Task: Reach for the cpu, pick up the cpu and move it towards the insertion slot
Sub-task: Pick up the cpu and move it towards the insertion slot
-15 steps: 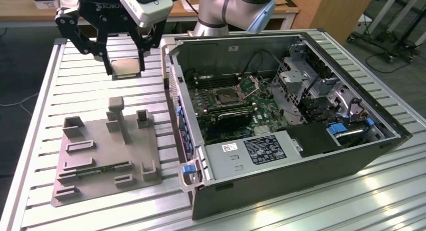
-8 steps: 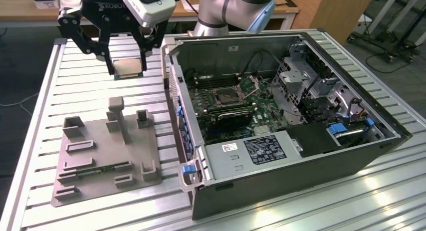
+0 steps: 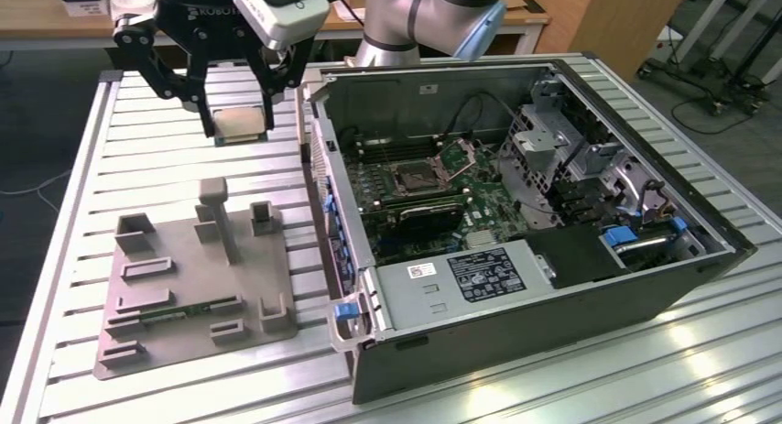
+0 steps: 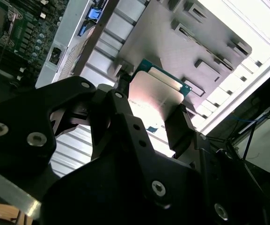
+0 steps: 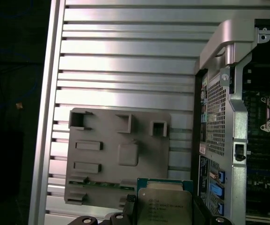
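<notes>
Exterior view from where I stand: the gripper [image 3: 240,114] hangs above the slatted bench [image 3: 135,177], just outside the long side wall of the open computer case [image 3: 526,337], near the case corner closest to the arm's base [image 3: 428,21]. Its black fingers are closed on the cpu [image 3: 238,125], one on each of two opposite edges, and the chip is lifted clear of the bench with its pale face showing.

In the second wrist view the cpu [image 4: 156,96] sits clamped between the fingers [image 4: 179,126], its metal face shining and a teal edge showing round it. The first wrist view catches the same chip [image 5: 165,206] with the case wall just beside it.

A grey tray [image 3: 183,287] with upright blocks lies flat on the bench beside the case, outside that same side wall.

Inside the case, on the motherboard, sits the insertion slot [image 3: 416,179], its silver frame round a dark centre and its hinged plate tipped up. It is well apart from the held cpu, with the case wall between them.
</notes>
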{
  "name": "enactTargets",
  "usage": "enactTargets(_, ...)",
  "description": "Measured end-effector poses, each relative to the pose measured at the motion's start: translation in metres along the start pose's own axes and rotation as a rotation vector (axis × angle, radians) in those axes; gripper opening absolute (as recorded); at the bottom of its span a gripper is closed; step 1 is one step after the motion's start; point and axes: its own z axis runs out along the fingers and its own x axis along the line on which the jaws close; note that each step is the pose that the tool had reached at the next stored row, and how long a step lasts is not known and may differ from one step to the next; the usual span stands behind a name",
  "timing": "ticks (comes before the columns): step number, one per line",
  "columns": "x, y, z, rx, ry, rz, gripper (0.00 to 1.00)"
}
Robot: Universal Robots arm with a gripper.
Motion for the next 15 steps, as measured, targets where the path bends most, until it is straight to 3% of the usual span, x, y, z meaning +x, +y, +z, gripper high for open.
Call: enactTargets(15,-0.0076,-0.0004,0.0000,0.0000,0.0000,0.000,0.55)
